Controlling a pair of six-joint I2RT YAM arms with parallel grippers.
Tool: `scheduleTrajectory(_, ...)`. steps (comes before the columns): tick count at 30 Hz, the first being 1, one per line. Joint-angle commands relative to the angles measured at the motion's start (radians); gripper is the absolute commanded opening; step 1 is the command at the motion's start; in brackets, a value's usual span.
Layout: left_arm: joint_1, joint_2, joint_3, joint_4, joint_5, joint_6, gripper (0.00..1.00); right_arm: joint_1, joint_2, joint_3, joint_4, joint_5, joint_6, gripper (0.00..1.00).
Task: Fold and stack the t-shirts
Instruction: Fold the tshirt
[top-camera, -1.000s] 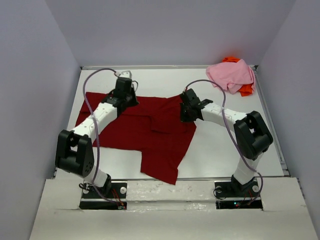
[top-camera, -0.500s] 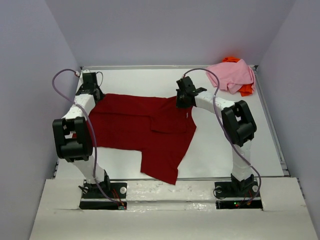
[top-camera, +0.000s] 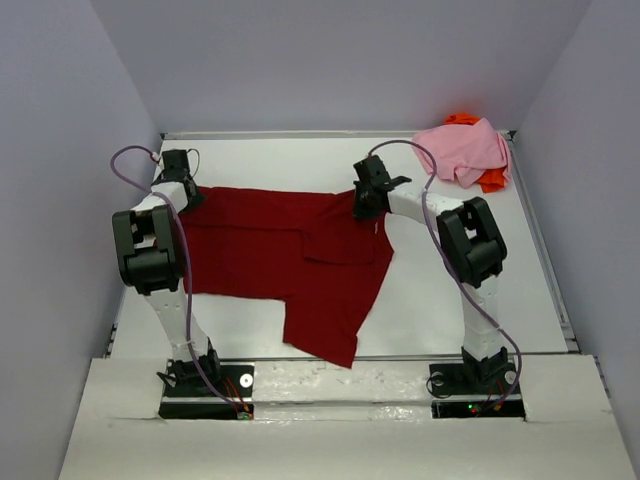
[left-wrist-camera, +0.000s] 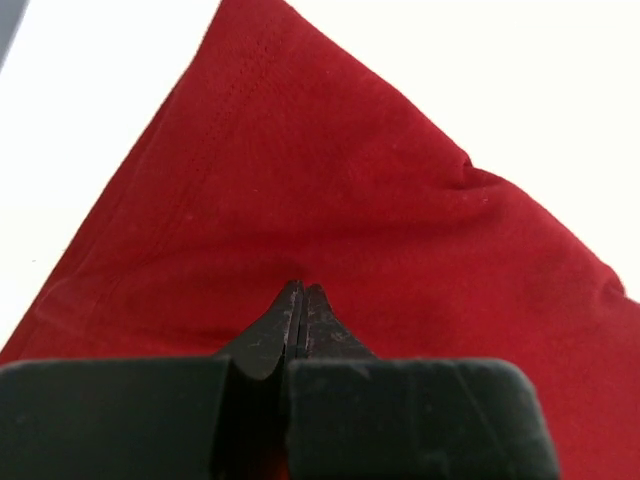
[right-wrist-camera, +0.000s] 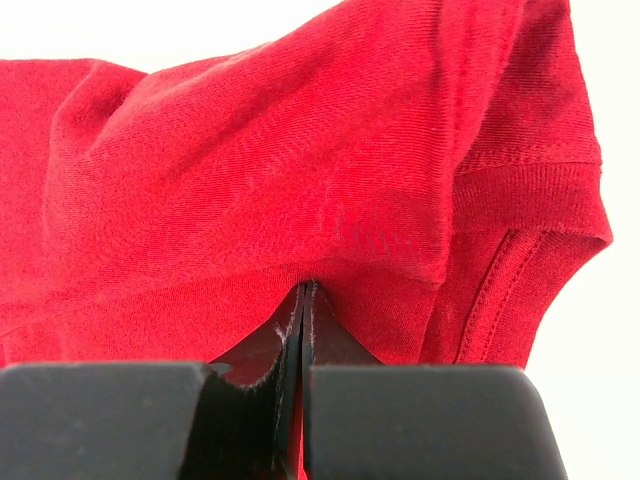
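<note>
A dark red t-shirt (top-camera: 290, 250) lies spread on the white table (top-camera: 450, 290), with one flap reaching toward the near edge. My left gripper (top-camera: 182, 190) is at its far left corner, jaws shut and pinching the red cloth (left-wrist-camera: 330, 180). My right gripper (top-camera: 363, 203) is at the shirt's far right edge by the collar, shut on a bunched fold of the same shirt (right-wrist-camera: 250, 170). In both wrist views the fingertips (left-wrist-camera: 302, 290) (right-wrist-camera: 304, 290) press together with red cloth drawn up to them. A light pink t-shirt (top-camera: 462, 150) lies crumpled on a bright orange one (top-camera: 492, 181) at the far right corner.
Grey walls close in the table on the left, back and right. A raised rim (top-camera: 545, 250) runs along the table's right side. Both arms stretch out over the far half, and their cables (top-camera: 130, 160) loop above them.
My left gripper moved left from the shirt's upper middle to its far left corner and shut there. The right gripper shifted slightly farther back, still shut on the shirt.
</note>
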Motion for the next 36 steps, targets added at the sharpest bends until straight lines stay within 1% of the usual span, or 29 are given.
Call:
scheduleTrajectory(1, 0.002, 0.025, 0.036, 0.012, 0.002, 0.018, 0.00, -0.068, 0.053, -0.002, -0.046, 0.036, -0.012, 0.00)
scheduleTrajectory(3, 0.002, 0.039, 0.032, 0.015, 0.047, 0.018, 0.00, -0.089, 0.054, -0.010, -0.046, 0.036, -0.026, 0.00)
scheduleTrajectory(8, 0.002, 0.036, -0.002, 0.029, 0.096, 0.015, 0.00, -0.164, 0.067, 0.013, -0.046, 0.032, -0.086, 0.00)
scheduleTrajectory(10, 0.002, 0.036, -0.003, 0.027, 0.133, 0.023, 0.00, -0.174, 0.082, 0.044, -0.046, 0.041, -0.122, 0.00)
scheduleTrajectory(11, 0.002, 0.034, -0.005, 0.030, 0.183, 0.032, 0.00, -0.174, 0.088, 0.054, -0.046, 0.042, -0.144, 0.00)
scheduleTrajectory(15, -0.009, 0.056, 0.003, 0.029, 0.200, 0.043, 0.00, -0.183, 0.129, 0.129, -0.049, 0.038, -0.196, 0.00)
scheduleTrajectory(20, -0.013, 0.105, 0.036, 0.032, 0.214, 0.047, 0.00, -0.192, 0.177, 0.191, -0.051, 0.042, -0.215, 0.00)
scheduleTrajectory(22, -0.015, 0.125, 0.069, 0.026, 0.210, 0.052, 0.00, -0.201, 0.194, 0.208, -0.052, 0.044, -0.215, 0.00)
scheduleTrajectory(26, -0.013, 0.194, 0.184, -0.048, 0.214, 0.058, 0.00, -0.212, 0.232, 0.263, -0.066, 0.039, -0.215, 0.00)
scheduleTrajectory(30, -0.015, 0.264, 0.301, -0.100, 0.220, 0.064, 0.00, -0.223, 0.289, 0.379, -0.096, 0.036, -0.237, 0.00)
scheduleTrajectory(36, -0.015, 0.338, 0.429, -0.142, 0.228, 0.077, 0.00, -0.223, 0.381, 0.519, -0.126, 0.064, -0.273, 0.00)
